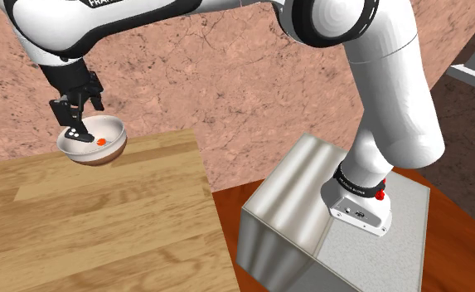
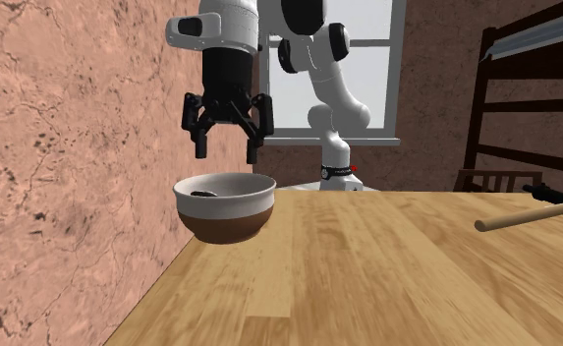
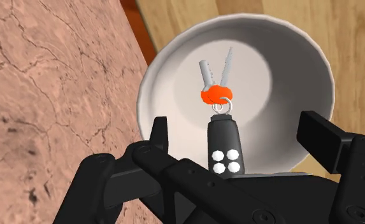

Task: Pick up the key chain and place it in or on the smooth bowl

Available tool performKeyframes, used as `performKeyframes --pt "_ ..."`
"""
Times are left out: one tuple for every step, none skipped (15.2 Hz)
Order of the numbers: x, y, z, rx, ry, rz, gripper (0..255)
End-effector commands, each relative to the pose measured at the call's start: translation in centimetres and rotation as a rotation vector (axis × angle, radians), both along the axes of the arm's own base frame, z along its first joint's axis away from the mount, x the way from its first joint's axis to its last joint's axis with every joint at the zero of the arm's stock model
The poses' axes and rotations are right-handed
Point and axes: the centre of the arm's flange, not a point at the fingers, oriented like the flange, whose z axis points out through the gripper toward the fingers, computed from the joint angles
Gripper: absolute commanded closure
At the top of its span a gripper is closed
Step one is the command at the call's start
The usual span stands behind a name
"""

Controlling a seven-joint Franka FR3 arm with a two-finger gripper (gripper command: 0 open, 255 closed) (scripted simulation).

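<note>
Wall (image 1: 227, 66): pinkish-brown, cracked stone look. It runs along the table's far side in the shoulder view and along the left of the second exterior view.
Gripper (image 1: 76, 112): released, with the black fingers (image 2: 198, 147) spread apart and clasping nothing. It hangs straight above the bowl, clear of the rim, at the left of the shoulder view.
Bowl (image 2: 225, 201): round, smooth white inside, with a white upper band and brown lower body outside. It stands upright on the table near the far left corner, close to the wall.
Bowl contents: the key chain (image 3: 219, 95) lies tilted in the bowl, its fob leaning up against the inner side. It has a black fob with four white buttons, a metal ring, an orange tag and two grey keys fanned away from the fob. In the wrist view it sits between the open fingers, and they do not touch it.
Table (image 1: 86, 224): light wood planks that carry the bowl.
Stand (image 1: 310, 207): brushed-metal box to the right of the table, with the arm's base bolted on top.
Wooden rod (image 2: 530, 213): lies on the table at the second exterior view's right edge, well apart from the bowl.
</note>
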Motion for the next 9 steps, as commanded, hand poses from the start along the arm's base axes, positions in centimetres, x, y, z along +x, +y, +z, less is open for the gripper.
performKeyframes --pt "-0.2 0.0 2.2 0.000 0.000 0.000 0" --pt "-0.3 -0.1 3.3 0.000 0.000 0.000 0" --pt "-0.3 -0.1 3.3 0.000 0.000 0.000 0" --pt "-0.3 -0.1 3.3 0.000 0.000 0.000 0" --pt "-0.3 -0.1 3.3 0.000 0.000 0.000 0" --pt "-0.3 -0.1 3.3 0.000 0.000 0.000 0" --pt "-0.3 -0.1 3.3 0.000 0.000 0.000 0" --pt "-0.3 -0.1 3.3 0.000 0.000 0.000 0" --pt "-0.3 -0.1 3.3 0.000 0.000 0.000 0"
